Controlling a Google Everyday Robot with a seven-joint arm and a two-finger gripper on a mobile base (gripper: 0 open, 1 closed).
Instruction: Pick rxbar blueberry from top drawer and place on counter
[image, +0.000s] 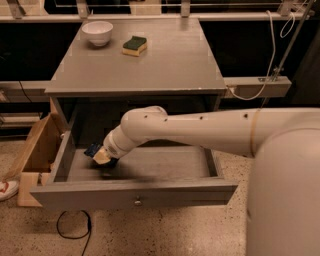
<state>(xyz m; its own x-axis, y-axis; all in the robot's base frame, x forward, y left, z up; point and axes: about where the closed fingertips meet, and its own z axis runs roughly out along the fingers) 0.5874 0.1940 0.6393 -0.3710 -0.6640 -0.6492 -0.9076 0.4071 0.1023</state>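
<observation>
The top drawer (165, 191) stands pulled open under the counter (160, 67). My arm reaches down into its left part. My gripper (102, 157) is shut on the rxbar blueberry (92, 150), a small dark-blue bar that sticks out to the left of the tan fingertips (101, 158). The bar sits a little above the drawer floor, near the left wall. A small round knob (136, 202) is at the middle of the drawer's front panel.
A white bowl (97, 32) and a green-and-yellow sponge (135, 45) sit at the back of the counter. A wooden box (36, 150) stands on the floor left of the drawer. A black cable (70, 231) lies below. A rail with a white cord (260, 86) is at the right.
</observation>
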